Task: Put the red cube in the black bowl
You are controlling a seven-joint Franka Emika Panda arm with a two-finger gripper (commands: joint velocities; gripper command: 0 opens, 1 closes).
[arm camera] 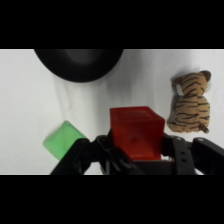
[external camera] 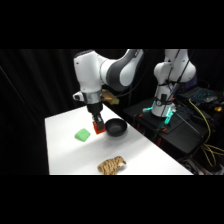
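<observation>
Right now I see my claw point(arm camera: 136, 150) clamped on the red cube point(arm camera: 136, 132), holding it above the white desk point(external camera: 140, 150) just beside the black bowl point(external camera: 115, 129). Nearest the side camera lies a striped toy tiger point(external camera: 111, 165); farther back, a green block point(external camera: 82, 134).

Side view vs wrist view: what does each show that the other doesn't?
Side view only: the arm's base, cables and the black stand beside the table, and most of the white table. Wrist view only: the gripper's black linkage up close. Both: the gripper at the red cube, the black bowl, the green block, the striped toy.
</observation>
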